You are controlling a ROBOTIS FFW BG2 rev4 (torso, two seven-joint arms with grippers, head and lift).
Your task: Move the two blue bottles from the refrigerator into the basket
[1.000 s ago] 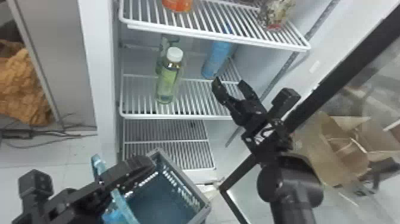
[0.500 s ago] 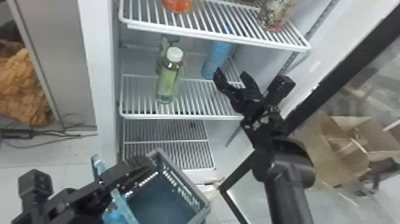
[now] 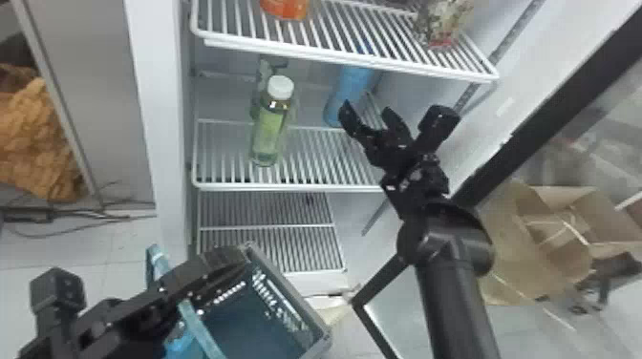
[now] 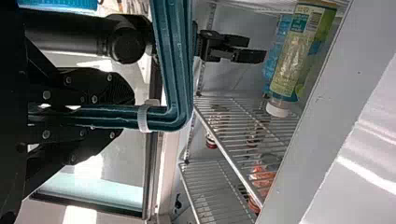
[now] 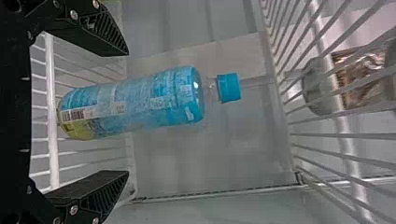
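A blue bottle point(image 3: 347, 93) stands on the refrigerator's middle shelf, toward the back right. My right gripper point(image 3: 367, 109) is open just in front of it. In the right wrist view the blue bottle point(image 5: 135, 103) shows between and beyond the spread fingers of my right gripper point(image 5: 127, 113), untouched. My left gripper point(image 3: 241, 262) is at the basket point(image 3: 310, 317), low in front of the refrigerator. In the left wrist view my left gripper point(image 4: 126, 112) is shut on the teal basket handle point(image 4: 175, 70). Something bright blue point(image 3: 180, 344) lies in the basket, partly hidden by the left arm.
A white-capped green bottle point(image 3: 270, 126) stands left of the blue one, with another container behind it. The upper shelf point(image 3: 334, 36) overhangs them, holding an orange item point(image 3: 286, 7) and a patterned package point(image 3: 442, 24). The black-framed door point(image 3: 549, 117) stands swung out at the right.
My right gripper has shifted slightly, its fingertips rising toward the blue bottle, and its forearm has swung left. The left arm and basket have stayed in place.
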